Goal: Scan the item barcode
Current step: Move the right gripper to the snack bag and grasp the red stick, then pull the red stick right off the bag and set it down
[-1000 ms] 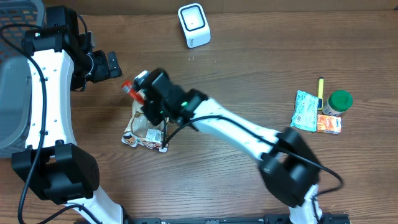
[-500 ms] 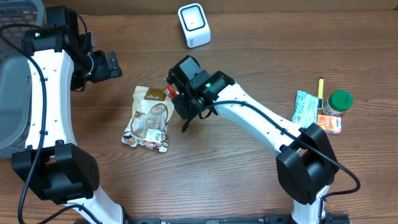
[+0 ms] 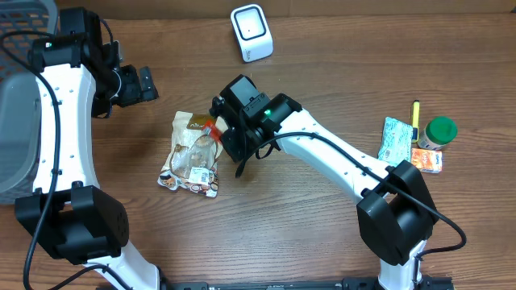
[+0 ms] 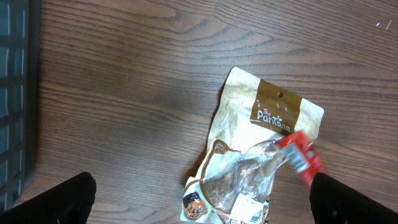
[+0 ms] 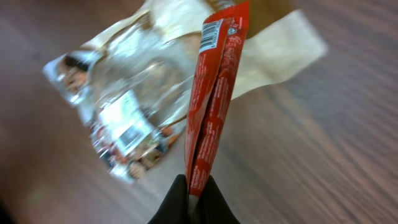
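Note:
A slim red packet (image 5: 214, 99) with a barcode near its top end hangs pinched between the fingers of my right gripper (image 5: 198, 186), which is shut on its lower end. Overhead, the right gripper (image 3: 219, 131) holds the red packet (image 3: 211, 126) just above the top right corner of a tan-and-clear snack bag (image 3: 192, 157) lying flat on the table. The white scanner (image 3: 251, 32) stands at the back, apart from both. My left gripper (image 3: 145, 83) is open and empty at the far left. Its wrist view looks down on the snack bag (image 4: 249, 168) and the red packet (image 4: 301, 158).
A grey basket (image 3: 16, 121) fills the left edge. At the right sit a teal packet (image 3: 397, 143), a green-lidded bottle (image 3: 439, 133), an orange packet (image 3: 427, 159) and a yellow pen (image 3: 416, 113).
My right gripper carried the red packet from the snack bag's upper left to its upper right, then eased slightly back left. The left arm stayed still.

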